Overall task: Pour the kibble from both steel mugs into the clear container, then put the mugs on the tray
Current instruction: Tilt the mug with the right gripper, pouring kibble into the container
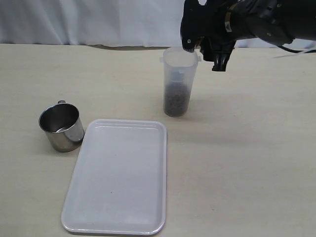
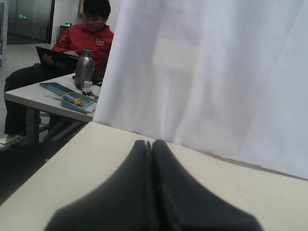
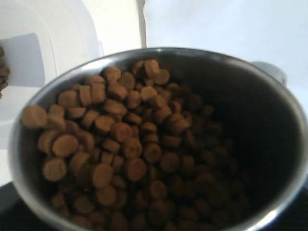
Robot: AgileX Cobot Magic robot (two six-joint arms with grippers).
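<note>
We see a pale beige, matte table [image 1: 247, 163] with a white curtain [image 1: 98, 19] hanging behind it. The tray [image 1: 118, 182] lies well below and to the left of the right gripper [image 1: 205, 52] in the exterior view. It is a flat white plastic rectangle with rounded corners and a low raised rim, and its surface is smooth and bare.

The container [image 1: 178, 74] stands upright directly under that gripper, its rim just beside the black fingers. It is a tall, narrow, translucent whitish tumbler with a wider collar, and its lower part is dark with kibble [image 1: 176, 101].

The right gripper grasps the full mug [image 3: 269, 110], a shiny steel cylinder tipped toward the container's rim. In the exterior view the gripper hides it.

The empty mug [image 1: 61, 128] sits upright far to the gripper's left, just beside a tray corner. It is polished steel with a small loop handle at the back.

The left gripper [image 2: 151, 142] is clenched on nothing, its dark fingers pressed together above the table, facing the curtain.

In the full mug the kibble [image 3: 120, 144] is small round reddish-brown discs, dry and matte, heaped toward the lower lip.
</note>
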